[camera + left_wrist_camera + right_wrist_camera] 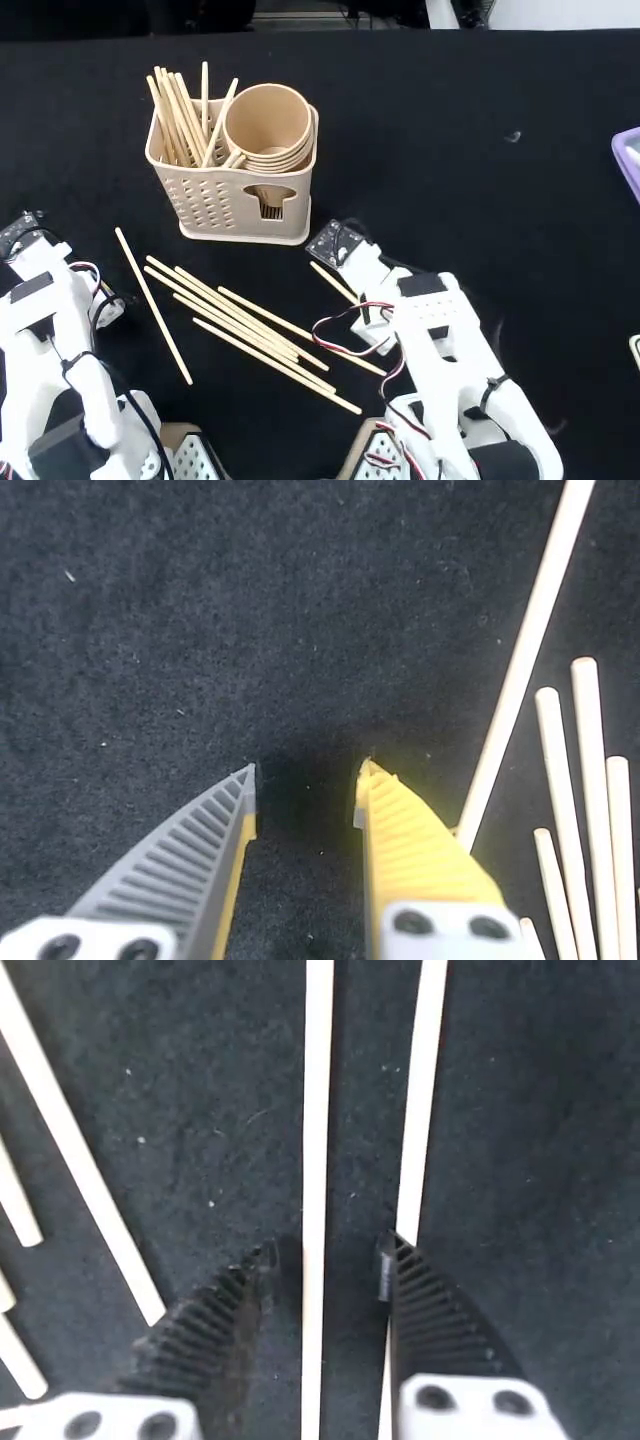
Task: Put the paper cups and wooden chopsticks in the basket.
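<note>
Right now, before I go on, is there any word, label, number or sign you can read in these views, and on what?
None can be read.
The basket, the paper cups and the wooden chopsticks show plain surfaces with no print.
Any marking on the small board at the right arm's wrist is too small to tell.

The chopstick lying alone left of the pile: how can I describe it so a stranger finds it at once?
Find the beige basket at the back of the black table; in front of it lies a loose pile of wooden chopsticks. In the high view, the single chopstick lies just left of that pile. It lies alone and runs steeper than the others, which are nearly parallel.
</note>
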Action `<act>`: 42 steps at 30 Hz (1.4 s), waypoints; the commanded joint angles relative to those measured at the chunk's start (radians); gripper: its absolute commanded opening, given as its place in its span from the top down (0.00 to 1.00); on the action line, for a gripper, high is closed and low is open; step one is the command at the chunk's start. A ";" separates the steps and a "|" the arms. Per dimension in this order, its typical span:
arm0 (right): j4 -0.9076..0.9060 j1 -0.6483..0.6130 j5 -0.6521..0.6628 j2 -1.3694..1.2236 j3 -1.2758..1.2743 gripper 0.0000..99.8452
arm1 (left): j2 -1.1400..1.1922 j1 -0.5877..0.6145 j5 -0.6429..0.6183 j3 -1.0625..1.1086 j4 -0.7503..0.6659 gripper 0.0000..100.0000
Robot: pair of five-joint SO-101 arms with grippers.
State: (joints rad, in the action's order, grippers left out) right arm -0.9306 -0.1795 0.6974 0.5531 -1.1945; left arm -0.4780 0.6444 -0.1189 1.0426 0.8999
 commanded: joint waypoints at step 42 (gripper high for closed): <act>0.002 -0.012 -0.008 0.031 -0.028 0.76 | -0.026 -0.001 -0.008 -0.004 -0.017 0.83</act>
State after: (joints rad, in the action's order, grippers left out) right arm -0.9091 -0.1795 0.6897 0.5547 -1.2467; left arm -0.4780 0.6444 -0.1189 1.0426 0.8999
